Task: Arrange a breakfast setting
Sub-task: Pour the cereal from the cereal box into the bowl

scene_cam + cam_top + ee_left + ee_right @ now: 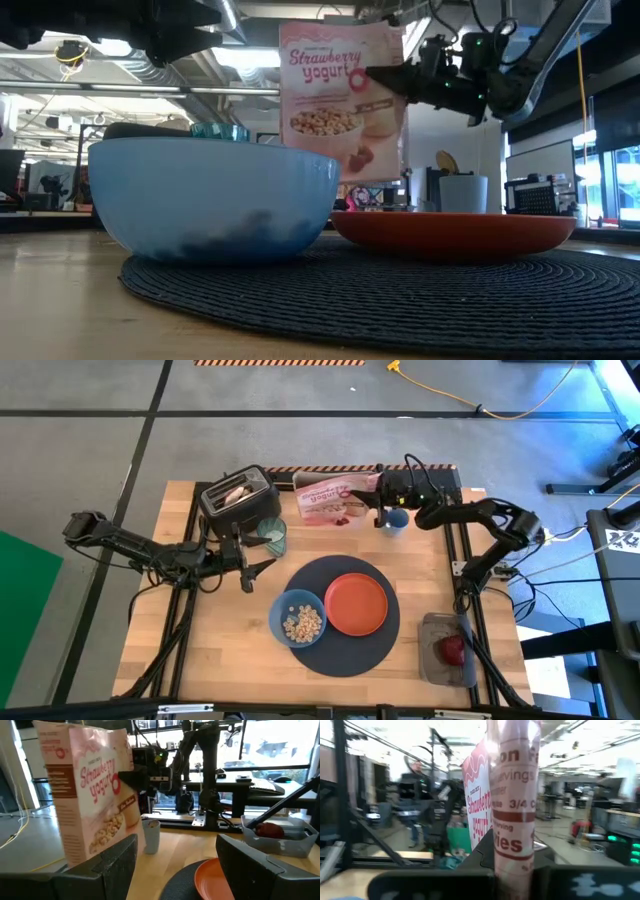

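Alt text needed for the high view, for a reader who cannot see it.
Seen from above, the right claw grips a pink cereal box at the table's far edge. A blue bowl of cereal and an empty orange plate sit on a round dark mat. The left claw is open near a toaster.

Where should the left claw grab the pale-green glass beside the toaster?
Take the pale-green glass around its side wall, coming level from the left claw side. It stands upright with its mouth open upward, and the toaster sits close behind, so that side is blocked.
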